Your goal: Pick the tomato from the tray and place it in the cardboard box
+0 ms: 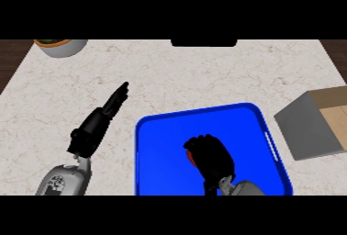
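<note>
Red tomato [192, 158], one, under curled right hand [213, 158] on one tray [163, 156].

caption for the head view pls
Right hand curled over the tomato in the blue tray; cardboard box waits to the right.

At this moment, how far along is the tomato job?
Done: right hand has reached into the blue tray. In hand: its fingers curl over the red tomato, which sits in the tray, unlifted. Left: lifting and carrying it to the cardboard box. Left hand rests open.
</note>
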`<state>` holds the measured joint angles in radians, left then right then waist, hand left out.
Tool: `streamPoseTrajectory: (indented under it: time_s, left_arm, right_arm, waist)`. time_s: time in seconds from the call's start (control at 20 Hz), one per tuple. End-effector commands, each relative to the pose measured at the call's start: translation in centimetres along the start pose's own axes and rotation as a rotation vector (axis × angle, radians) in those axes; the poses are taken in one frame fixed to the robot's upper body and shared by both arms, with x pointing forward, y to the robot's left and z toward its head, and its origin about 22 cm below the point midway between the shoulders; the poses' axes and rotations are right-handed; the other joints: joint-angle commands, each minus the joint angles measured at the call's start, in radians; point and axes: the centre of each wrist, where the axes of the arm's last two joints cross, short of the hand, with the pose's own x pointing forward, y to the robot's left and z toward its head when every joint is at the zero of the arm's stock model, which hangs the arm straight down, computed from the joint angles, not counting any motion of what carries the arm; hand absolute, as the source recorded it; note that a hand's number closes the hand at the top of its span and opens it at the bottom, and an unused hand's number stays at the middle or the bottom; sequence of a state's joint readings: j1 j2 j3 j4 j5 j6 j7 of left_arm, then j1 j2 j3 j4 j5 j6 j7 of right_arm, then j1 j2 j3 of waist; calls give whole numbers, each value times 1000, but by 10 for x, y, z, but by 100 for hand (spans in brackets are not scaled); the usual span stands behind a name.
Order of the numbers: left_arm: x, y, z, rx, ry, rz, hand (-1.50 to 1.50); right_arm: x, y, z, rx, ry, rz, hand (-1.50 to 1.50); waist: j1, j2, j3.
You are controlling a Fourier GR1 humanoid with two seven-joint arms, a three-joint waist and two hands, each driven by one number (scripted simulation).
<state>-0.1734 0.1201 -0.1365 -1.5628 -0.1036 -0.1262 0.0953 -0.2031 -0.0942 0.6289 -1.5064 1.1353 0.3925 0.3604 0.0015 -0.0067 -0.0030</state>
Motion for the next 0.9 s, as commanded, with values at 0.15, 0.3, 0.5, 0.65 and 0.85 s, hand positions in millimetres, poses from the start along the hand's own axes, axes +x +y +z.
streamPoseTrajectory:
  time_s: [0.15, 0.3, 0.5, 0.65, 0.85]
  left_arm:
    - [0, -8, -3, -9, -6, -9, 0]
    - [-6, -5, -5, -1, -11, 5, 0]
    - [-2, -2, -3, 13, -6, 8, 0]
    - [-16, 9, 14, 55, 31, 7, 0]
    - [-8, 28, 10, 86, 27, -16, 0]
  right_arm:
    - [5, 9, -12, 3, -36, 58, 150]
    - [-11, -4, -13, -69, -37, 67, 150]
    - [-48, 13, 48, -151, -83, 85, 150]
    - [-113, 14, 96, -156, -82, 87, 150]
    - [-166, 5, 141, -299, -105, 86, 150]
  waist:
    - [0, 6, 3]
    - [-1, 6, 3]
    - [-18, 2, 3]
    - [-73, -11, 5]
    - [-93, -8, 6]
